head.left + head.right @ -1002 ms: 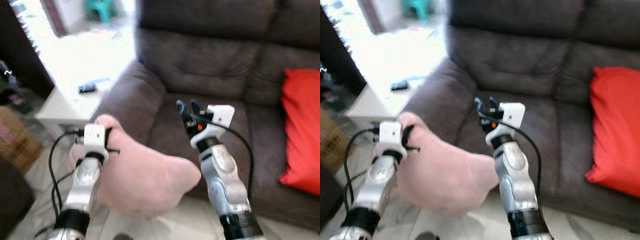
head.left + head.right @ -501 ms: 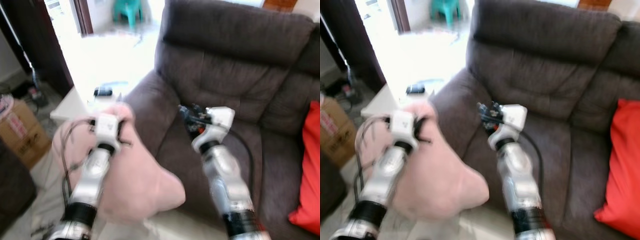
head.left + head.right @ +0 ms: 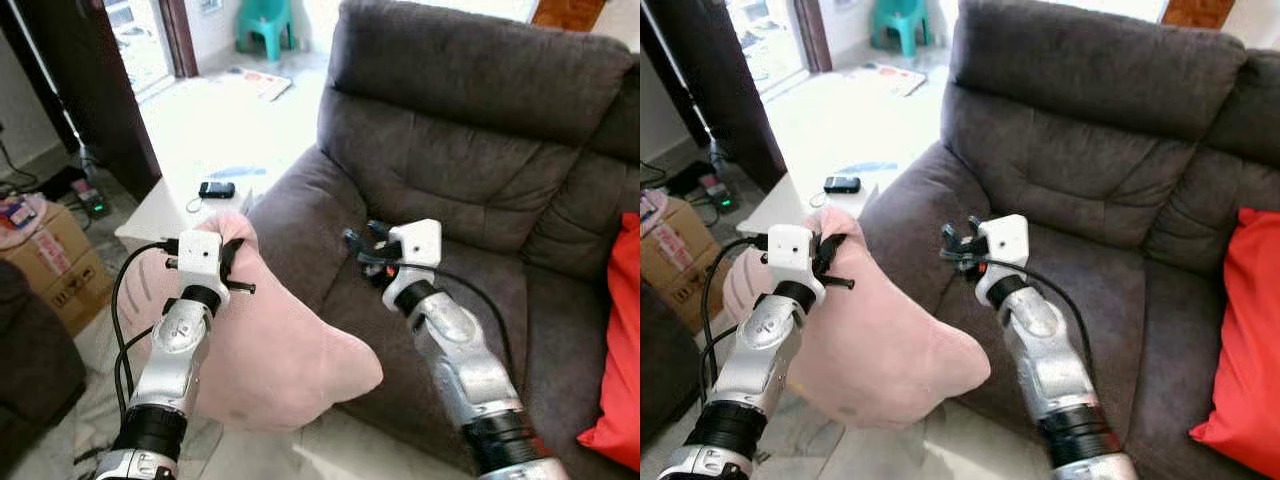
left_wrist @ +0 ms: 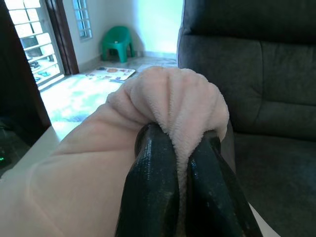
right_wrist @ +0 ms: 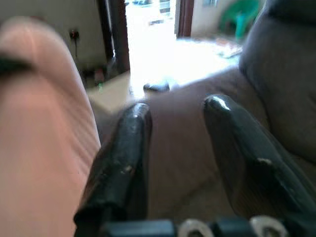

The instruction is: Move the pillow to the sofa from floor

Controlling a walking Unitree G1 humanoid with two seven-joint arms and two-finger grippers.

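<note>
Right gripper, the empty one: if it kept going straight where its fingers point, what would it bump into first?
Probably the sofa's armrest. The right gripper is open, and brown cushion lies straight ahead between its fingers. Depth is hard to judge.

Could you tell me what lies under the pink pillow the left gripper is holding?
The pink pillow, pinched by the left gripper, hangs beside the sofa arm. Pale floor shows below its lower edge; anything directly beneath is covered.
</note>
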